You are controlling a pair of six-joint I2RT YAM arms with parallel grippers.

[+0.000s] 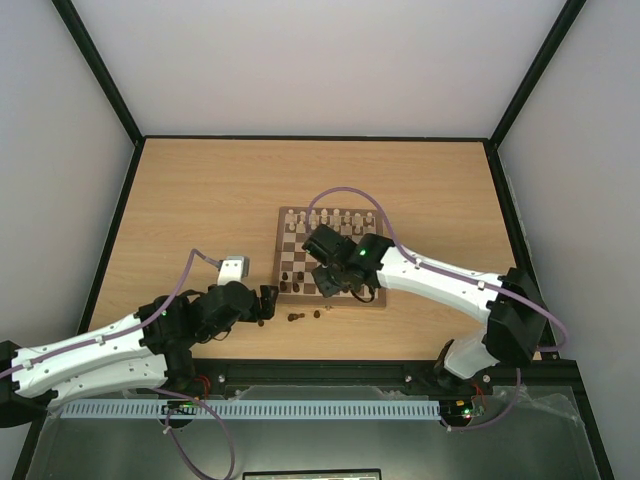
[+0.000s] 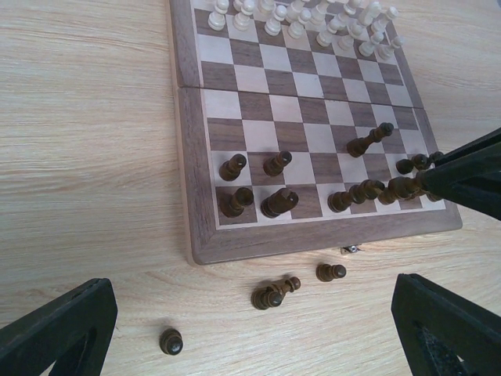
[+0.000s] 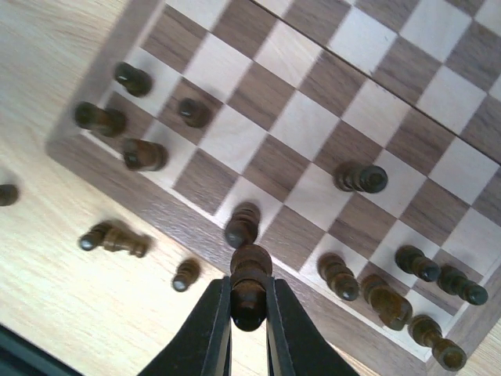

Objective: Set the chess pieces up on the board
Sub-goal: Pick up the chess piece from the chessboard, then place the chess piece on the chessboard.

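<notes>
Right wrist — right hand (image 3: 249,286) pinches a knobbly dark-wood piece (image 3: 250,268).

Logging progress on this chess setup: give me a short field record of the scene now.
board: pale pieces lined along far side; several dark pieces on near rows
right end effector: shut on held piece, over near border
left end effector: open, above table
off-board pieces: about three on table, one lying

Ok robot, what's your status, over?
Left gripper: jaws open, empty. Right gripper: jaws shut on dark brown wooden chess piece, above checkered wooden board near border. Loose dark pieces off-board, nothing blocking.
</notes>
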